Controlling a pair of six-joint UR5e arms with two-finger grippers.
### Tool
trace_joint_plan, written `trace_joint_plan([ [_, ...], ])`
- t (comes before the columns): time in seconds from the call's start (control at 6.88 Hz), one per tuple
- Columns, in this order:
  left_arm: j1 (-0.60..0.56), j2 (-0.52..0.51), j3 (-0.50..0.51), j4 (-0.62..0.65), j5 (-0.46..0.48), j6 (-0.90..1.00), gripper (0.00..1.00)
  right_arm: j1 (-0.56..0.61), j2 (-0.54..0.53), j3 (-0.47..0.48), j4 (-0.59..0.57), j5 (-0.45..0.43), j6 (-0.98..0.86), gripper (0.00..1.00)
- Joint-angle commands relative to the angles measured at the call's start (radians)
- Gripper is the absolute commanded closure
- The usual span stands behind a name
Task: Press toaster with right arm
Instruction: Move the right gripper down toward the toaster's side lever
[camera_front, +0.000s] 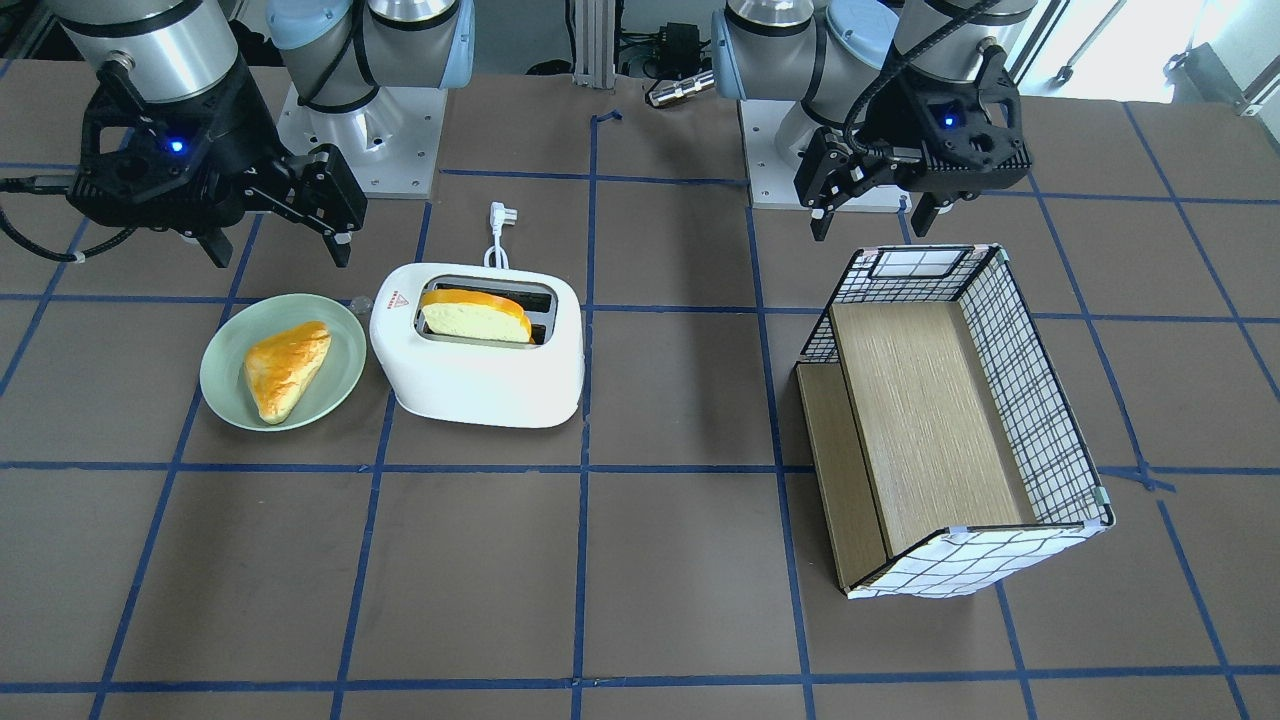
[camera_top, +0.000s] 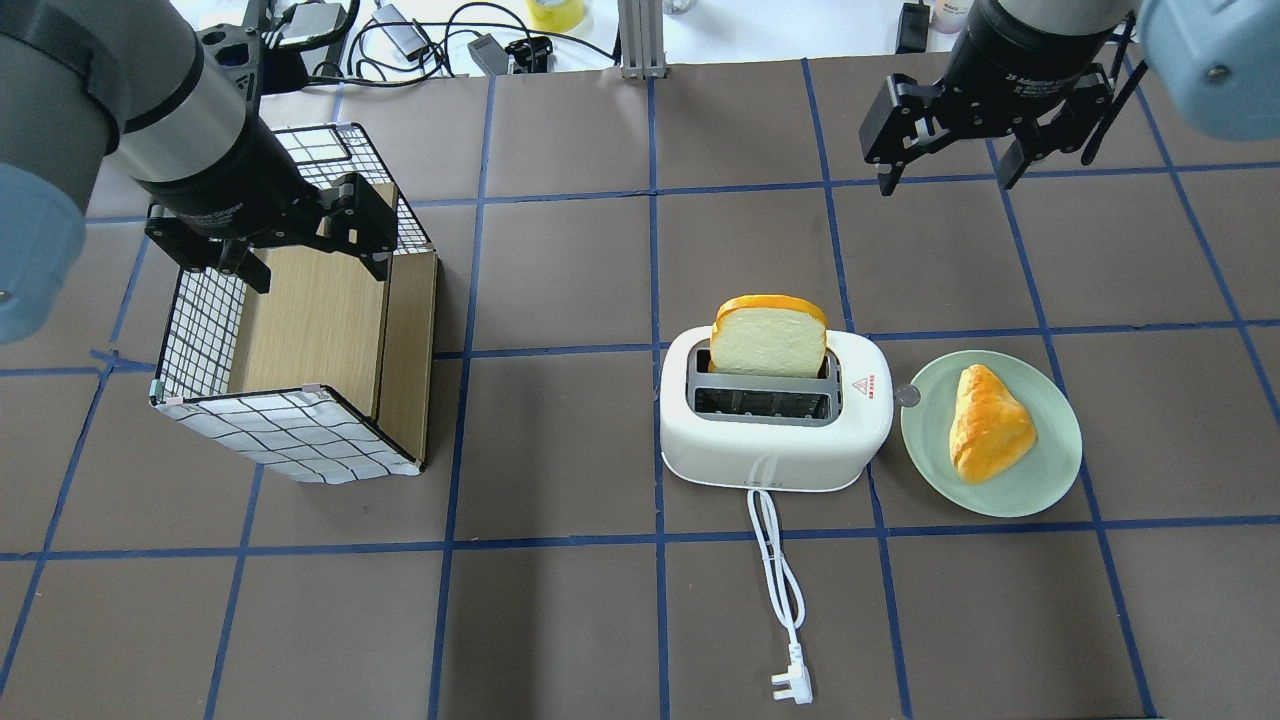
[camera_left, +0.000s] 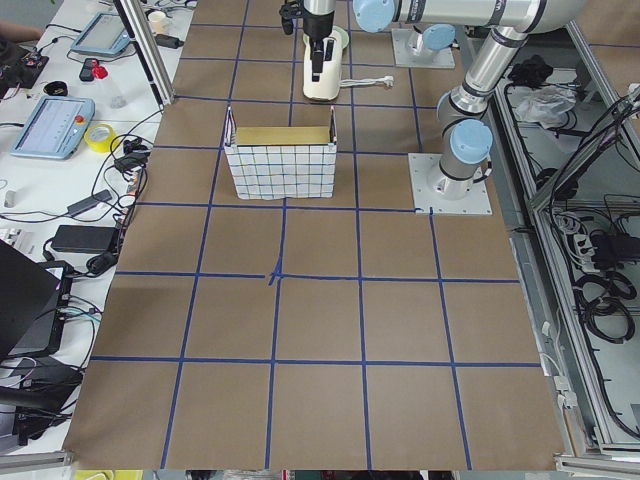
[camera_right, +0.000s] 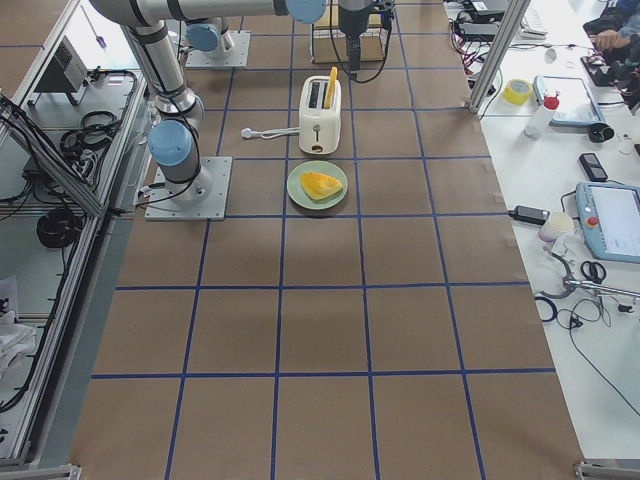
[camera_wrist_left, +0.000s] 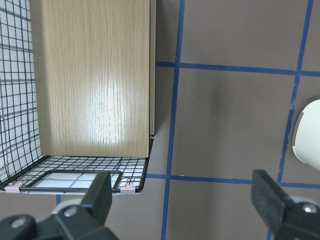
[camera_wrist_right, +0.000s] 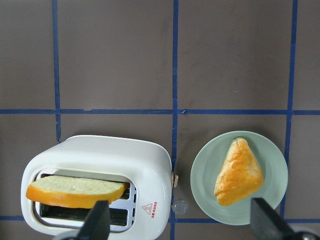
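Note:
The white toaster (camera_front: 480, 375) (camera_top: 775, 440) (camera_wrist_right: 100, 160) stands mid-table with a bread slice (camera_top: 768, 340) (camera_wrist_right: 75, 190) upright in one slot. A small round knob (camera_wrist_right: 179, 205) sits at its end next to the plate. Its cord and plug (camera_top: 780, 580) trail toward the robot. My right gripper (camera_front: 278, 255) (camera_top: 945, 183) (camera_wrist_right: 181, 222) is open and empty. It hangs high above the table, beyond the toaster and plate, touching nothing. My left gripper (camera_front: 870, 228) (camera_top: 318, 274) (camera_wrist_left: 184, 197) is open and empty over the basket's edge.
A green plate (camera_front: 335, 335) (camera_top: 1050, 470) (camera_wrist_right: 272, 165) with a pastry (camera_top: 988, 425) lies right beside the toaster's knob end. A wire-and-wood basket (camera_front: 1030, 390) (camera_top: 290, 435) (camera_wrist_left: 90, 85) stands under the left arm. The toaster's edge (camera_wrist_left: 310, 135) shows in the left wrist view.

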Motion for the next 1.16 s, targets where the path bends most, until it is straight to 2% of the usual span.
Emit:
trace_joint_plan([
  [0.0, 0.0, 0.0, 0.0, 0.0, 0.0, 0.0, 0.0, -0.001, -0.001, -0.001, 0.003, 0.001, -0.001, 0.19],
  [0.15, 0.0, 0.0, 0.0, 0.0, 0.0, 0.0, 0.0, -0.004, -0.001, -0.001, 0.01, 0.003, -0.002, 0.67],
  [0.29, 0.0, 0.0, 0.0, 0.0, 0.001, 0.0, 0.0, -0.006, -0.002, -0.004, 0.054, 0.012, 0.004, 0.98],
  [0.73, 0.0, 0.0, 0.0, 0.0, 0.0, 0.0, 0.0, -0.044, -0.004, -0.008, 0.099, 0.055, 0.006, 1.0],
  [1.02, 0.0, 0.0, 0.0, 0.0, 0.0, 0.0, 0.0, -0.122, -0.004, -0.008, 0.159, 0.178, -0.013, 1.0],
])
